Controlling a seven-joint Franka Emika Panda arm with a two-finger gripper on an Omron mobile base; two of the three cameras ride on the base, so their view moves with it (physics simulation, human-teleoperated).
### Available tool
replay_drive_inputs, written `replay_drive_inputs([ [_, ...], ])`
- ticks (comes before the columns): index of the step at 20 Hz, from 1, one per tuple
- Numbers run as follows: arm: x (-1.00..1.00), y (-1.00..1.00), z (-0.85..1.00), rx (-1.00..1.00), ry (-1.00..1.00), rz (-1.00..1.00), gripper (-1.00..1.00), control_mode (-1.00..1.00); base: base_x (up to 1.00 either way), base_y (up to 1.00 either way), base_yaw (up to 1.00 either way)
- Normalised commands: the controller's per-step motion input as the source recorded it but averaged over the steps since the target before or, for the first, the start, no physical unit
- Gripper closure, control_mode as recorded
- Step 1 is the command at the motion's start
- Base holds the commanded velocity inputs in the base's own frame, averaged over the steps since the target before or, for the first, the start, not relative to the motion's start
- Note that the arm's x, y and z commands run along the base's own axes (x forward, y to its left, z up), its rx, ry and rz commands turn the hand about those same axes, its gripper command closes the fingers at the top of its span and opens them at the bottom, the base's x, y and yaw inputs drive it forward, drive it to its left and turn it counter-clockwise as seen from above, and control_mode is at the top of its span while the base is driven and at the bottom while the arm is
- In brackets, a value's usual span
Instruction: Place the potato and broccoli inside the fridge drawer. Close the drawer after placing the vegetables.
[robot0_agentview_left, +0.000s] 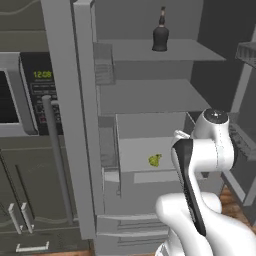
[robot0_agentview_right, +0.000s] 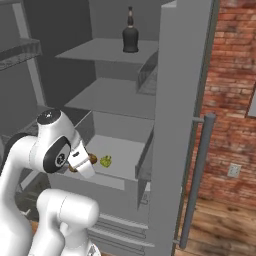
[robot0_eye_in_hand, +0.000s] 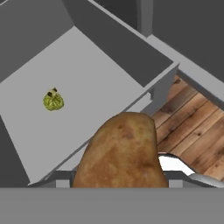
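Observation:
The fridge drawer (robot0_agentview_left: 135, 150) (robot0_agentview_right: 127, 148) (robot0_eye_in_hand: 92, 78) is pulled out, a light-grey box below the shelves. The broccoli (robot0_agentview_left: 155, 160) (robot0_agentview_right: 105, 161) (robot0_eye_in_hand: 53, 100), a tiny green floret, lies on the drawer floor. My gripper (robot0_agentview_right: 84, 162) is shut on the potato (robot0_agentview_right: 92, 159) (robot0_eye_in_hand: 122, 153), a large brown lump that hides the fingertips in the hand view. I hold the potato over the drawer's front edge, near its low front wall, a short way from the broccoli.
A black bottle (robot0_agentview_left: 160, 32) (robot0_agentview_right: 130, 32) stands on the fridge's upper shelf. Open fridge doors (robot0_agentview_left: 65, 115) (robot0_agentview_right: 177, 120) flank the drawer on both sides. A microwave (robot0_agentview_left: 30, 90) is at the left, a brick wall (robot0_agentview_right: 232, 100) at the right. Grooved drawer fronts (robot0_agentview_left: 130, 227) sit below.

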Motion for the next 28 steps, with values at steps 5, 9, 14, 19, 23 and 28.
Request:
replay_drive_inputs([
  [5,0.00,0.00,0.00,0.00,0.00,0.00,1.00,1.00,0.23,-0.22,0.16],
  [9,0.00,0.00,0.00,0.00,0.00,0.00,1.00,1.00,0.26,-0.31,0.13],
  [14,0.00,0.00,0.00,0.00,0.00,0.00,1.00,1.00,0.16,-0.41,0.11],
  [19,0.00,0.00,0.00,0.00,0.00,0.00,1.00,1.00,0.03,-0.53,0.08],
  [23,0.00,0.00,0.00,0.00,0.00,0.00,1.00,1.00,0.14,-0.24,0.04],
  [28,0.50,0.02,0.00,0.00,0.04,0.00,1.00,-1.00,0.19,0.00,0.00],
])
